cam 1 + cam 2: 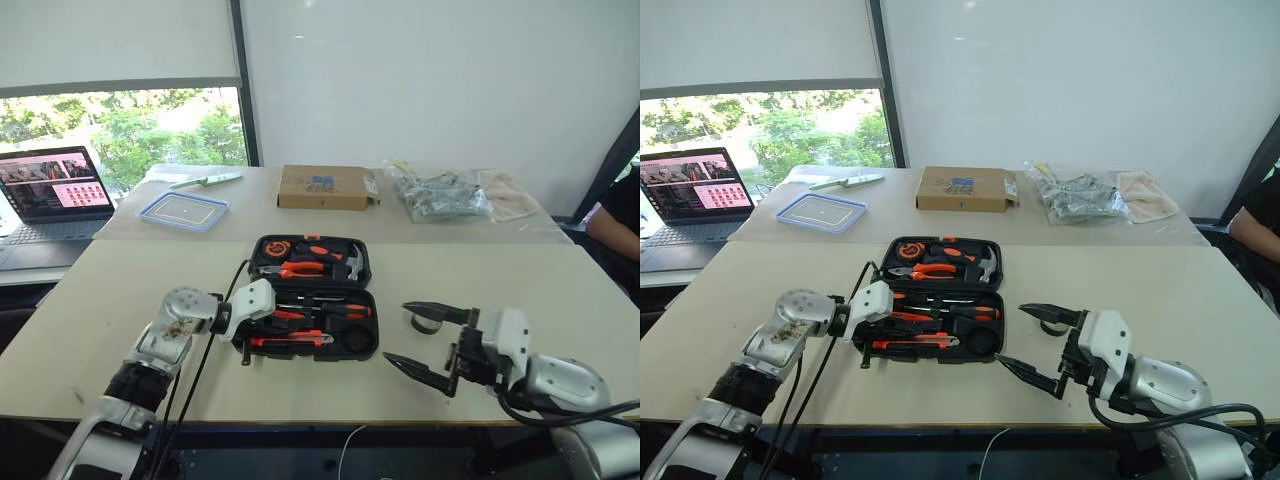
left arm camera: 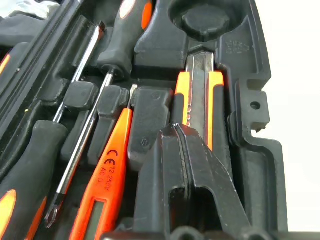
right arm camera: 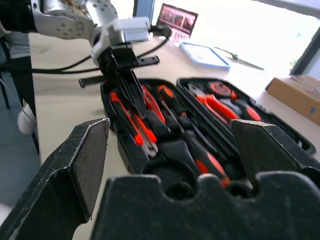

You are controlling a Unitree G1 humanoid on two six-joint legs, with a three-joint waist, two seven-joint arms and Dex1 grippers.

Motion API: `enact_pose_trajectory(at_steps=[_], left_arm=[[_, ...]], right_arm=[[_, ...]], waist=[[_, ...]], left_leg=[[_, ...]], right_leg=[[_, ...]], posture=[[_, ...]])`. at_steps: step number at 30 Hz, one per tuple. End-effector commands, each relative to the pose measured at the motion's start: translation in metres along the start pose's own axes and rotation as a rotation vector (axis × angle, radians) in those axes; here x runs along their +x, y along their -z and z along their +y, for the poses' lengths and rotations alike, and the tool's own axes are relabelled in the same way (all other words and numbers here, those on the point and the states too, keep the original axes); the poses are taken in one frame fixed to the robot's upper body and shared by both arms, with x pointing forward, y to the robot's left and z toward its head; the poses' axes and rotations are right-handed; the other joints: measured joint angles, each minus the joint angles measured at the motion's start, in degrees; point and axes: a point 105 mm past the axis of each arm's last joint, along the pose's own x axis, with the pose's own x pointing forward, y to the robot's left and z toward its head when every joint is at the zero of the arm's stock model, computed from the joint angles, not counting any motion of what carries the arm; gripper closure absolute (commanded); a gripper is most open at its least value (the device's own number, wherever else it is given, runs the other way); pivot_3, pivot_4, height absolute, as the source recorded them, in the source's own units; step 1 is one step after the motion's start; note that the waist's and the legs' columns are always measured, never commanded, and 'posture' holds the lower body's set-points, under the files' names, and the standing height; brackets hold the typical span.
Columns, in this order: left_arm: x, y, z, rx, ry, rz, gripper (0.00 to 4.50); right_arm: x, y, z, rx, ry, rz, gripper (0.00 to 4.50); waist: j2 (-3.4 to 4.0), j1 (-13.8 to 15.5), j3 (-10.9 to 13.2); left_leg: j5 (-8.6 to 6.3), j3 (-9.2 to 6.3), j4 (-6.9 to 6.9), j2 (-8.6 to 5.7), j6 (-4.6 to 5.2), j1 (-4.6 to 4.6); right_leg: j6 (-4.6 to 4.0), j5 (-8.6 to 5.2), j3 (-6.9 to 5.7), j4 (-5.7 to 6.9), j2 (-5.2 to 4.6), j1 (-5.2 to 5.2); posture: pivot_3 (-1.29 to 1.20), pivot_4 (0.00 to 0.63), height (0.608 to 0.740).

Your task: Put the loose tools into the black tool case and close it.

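Case (image 1: 311, 297): open on worktop (image 1: 120, 300), tools slotted. Left gripper (image 2: 187, 150) closed, tip on knife (image 2: 200, 95): press it home. Tape roll (image 1: 427, 322) loose beside open right gripper (image 1: 425, 343): fetch next.

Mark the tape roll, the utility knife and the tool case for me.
Tape roll (image 1: 426, 322), left eye view, on its ring.
Utility knife (image 2: 200, 95), left wrist view, mid-body.
Tool case (image 1: 310, 247), left eye view, far half's rim.

Head stereo pair: looks forward and down over my arms from above near table edge (image 1: 90, 300). Left wrist camera: very close, aimed into black tool case (image 1: 310, 295) interior. Right wrist camera: low, near, faces left across case. All views share case.
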Motion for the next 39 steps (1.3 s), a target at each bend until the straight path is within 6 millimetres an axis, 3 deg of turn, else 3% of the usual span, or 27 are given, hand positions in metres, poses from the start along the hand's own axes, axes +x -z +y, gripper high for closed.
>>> enact_pose_trajectory(at_steps=[1, 3, 6, 9, 12, 14, 22, 29, 33, 39], left_arm=[[-0.025, -0.03, 0.005, 0.009, -0.019, -0.228, 4.22], [-0.046, -0.043, 0.013, -0.001, -0.074, -0.318, 3.82], [-0.074, -0.029, 0.021, 0.015, -0.18, -0.229, 2.79], [-0.097, -0.016, 0.003, -0.004, -0.124, -0.187, 1.76], [-0.115, -0.007, -0.01, -0.068, -0.106, -0.165, 0.82], [-0.122, -0.006, -0.014, -0.067, -0.112, -0.171, 0.09], [-0.115, -0.009, -0.014, -0.076, -0.13, -0.211, 0.04], [-0.108, -0.005, -0.022, -0.081, -0.127, -0.206, 0.04], [-0.106, -0.004, -0.025, -0.083, -0.133, -0.207, 0.0], [-0.105, -0.006, -0.028, -0.076, -0.135, -0.211, 0.0]], right_arm=[[-0.026, -0.007, -0.005, 0.015, 0.056, 0.037, 0.0], [-0.045, 0.001, -0.008, 0.029, 0.1, 0.101, 0.0], [-0.075, 0.016, -0.009, 0.057, 0.178, 0.211, 0.0], [-0.095, 0.027, -0.01, 0.082, 0.236, 0.295, 0.0], [-0.103, 0.036, -0.011, 0.107, 0.242, 0.38, 0.0], [-0.089, 0.037, -0.018, 0.103, 0.19, 0.415, 0.0], [-0.028, 0.055, -0.069, 0.081, 0.033, 0.66, 0.0], [-0.001, 0.077, -0.087, 0.049, -0.062, 0.806, 0.0], [0.007, 0.08, -0.09, 0.041, -0.092, 0.8, 0.93], [0.014, 0.07, -0.089, -0.004, -0.181, 0.752, 3.06]], waist=[[-0.13, 0.1, 0.1], [-0.16, -0.1, 0.1], [-0.16, -0.2, 0.1], [-0.15, -0.6, 0.1], [-0.14, -0.9, 0.1], [-0.18, -0.9, 0.2], [-0.16, -0.6, 0.3], [-0.16, -0.6, 0.2], [-0.16, -0.8, 0.2], [-0.16, -0.8, 0.2]], left_leg=[[0.01, 0.0, 0.01, 0.01, -0.01, -0.04], [0.01, 0.0, 0.0, 0.03, -0.01, -0.13], [0.01, -0.01, -0.06, 0.03, -0.02, -0.12], [-0.01, 0.06, -0.18, 0.03, 0.0, -0.01], [-0.06, 0.08, -0.24, 0.08, 0.07, 0.03], [-0.06, 0.07, -0.24, 0.1, 0.05, 0.02], [-0.07, -0.03, -0.25, 0.15, 0.04, 0.01], [0.2, 0.0, -0.23, 0.0, -0.37, -1.09], [0.14, 0.06, -0.24, -0.08, -0.27, -1.16], [0.14, 0.02, -0.23, 0.0, -0.27, -1.08]], right_leg=[[0.0, 0.0, -0.01, 0.0, 0.0, -0.03], [0.0, 0.0, -0.01, 0.01, 0.02, -0.1], [0.0, 0.0, -0.01, -0.06, 0.02, -0.1], [0.0, -0.01, 0.05, -0.13, 0.03, -0.05], [0.0, -0.02, 0.07, -0.34, 0.03, -0.04], [-0.01, -0.03, 0.06, -0.34, 0.01, -0.06], [-0.19, 0.08, -0.02, -0.36, -0.04, -0.12], [-0.24, 0.07, -0.18, 0.06, 0.04, -1.17], [-0.12, 0.04, -0.35, -0.11, -0.03, -1.13], [0.02, 0.08, -0.43, -0.39, -0.01, -0.88]], posture=[[0.0, 0.15, 0.74], [0.0, 0.15, 0.74], [0.0, 0.15, 0.74], [0.0, 0.15, 0.74], [0.0, 0.15, 0.74], [0.0, 0.15, 0.74], [0.0, 0.15, 0.74], [0.0, 0.15, 0.74], [0.0, 0.15, 0.74], [0.0, 0.15, 0.74]])
